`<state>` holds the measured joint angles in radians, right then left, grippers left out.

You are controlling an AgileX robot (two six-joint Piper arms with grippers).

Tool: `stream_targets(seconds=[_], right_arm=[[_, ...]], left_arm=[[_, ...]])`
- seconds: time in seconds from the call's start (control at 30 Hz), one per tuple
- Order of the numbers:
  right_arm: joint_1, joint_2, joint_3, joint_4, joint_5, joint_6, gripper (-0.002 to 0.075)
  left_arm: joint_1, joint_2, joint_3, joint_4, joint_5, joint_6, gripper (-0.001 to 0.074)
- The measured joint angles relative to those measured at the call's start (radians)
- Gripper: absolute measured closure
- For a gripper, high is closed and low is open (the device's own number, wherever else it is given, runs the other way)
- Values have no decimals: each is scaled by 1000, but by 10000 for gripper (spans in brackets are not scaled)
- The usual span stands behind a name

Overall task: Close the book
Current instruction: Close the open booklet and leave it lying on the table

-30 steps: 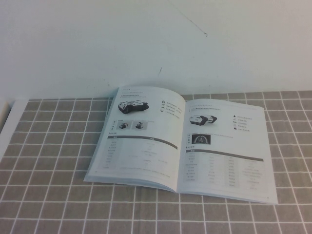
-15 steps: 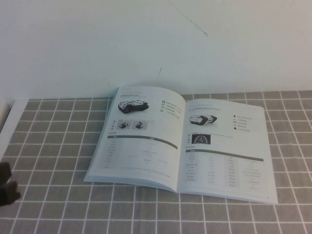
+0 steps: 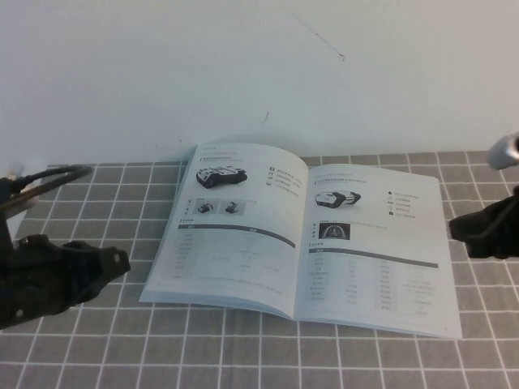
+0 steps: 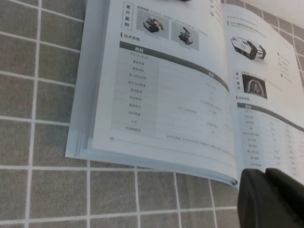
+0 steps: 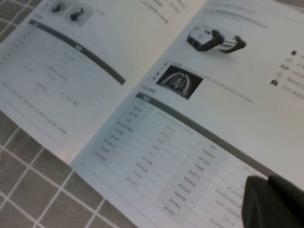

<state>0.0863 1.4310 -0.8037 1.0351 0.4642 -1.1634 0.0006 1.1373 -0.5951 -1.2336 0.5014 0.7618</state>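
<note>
White book (image 3: 300,235) btwn L-gripper (image 3: 115,263), R-gripper (image 3: 461,230)

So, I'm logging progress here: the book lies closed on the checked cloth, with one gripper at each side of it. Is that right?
Not quite. The book lies open, both pages facing up, as the high view shows. The rest holds: it is on the checked cloth, with the left gripper at its left side and the right gripper at its right side.

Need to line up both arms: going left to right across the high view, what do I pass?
Left claw at far left → open book in the middle → right claw by its right edge.
</note>
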Motion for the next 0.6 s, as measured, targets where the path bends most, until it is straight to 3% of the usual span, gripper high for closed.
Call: stream_targets(seconds=[0.17, 0.37, 0.6], right_arm=[[78, 165, -6, 141, -121, -172, 729], [90, 311, -46, 275, -138, -293, 729], [90, 426, -108, 291, -157, -328, 729]], left_arm=[[0, 123, 0, -228, -15, 154, 738], [0, 239, -2, -419, 43, 314, 738], [0, 333, -15, -458, 95, 434, 738]])
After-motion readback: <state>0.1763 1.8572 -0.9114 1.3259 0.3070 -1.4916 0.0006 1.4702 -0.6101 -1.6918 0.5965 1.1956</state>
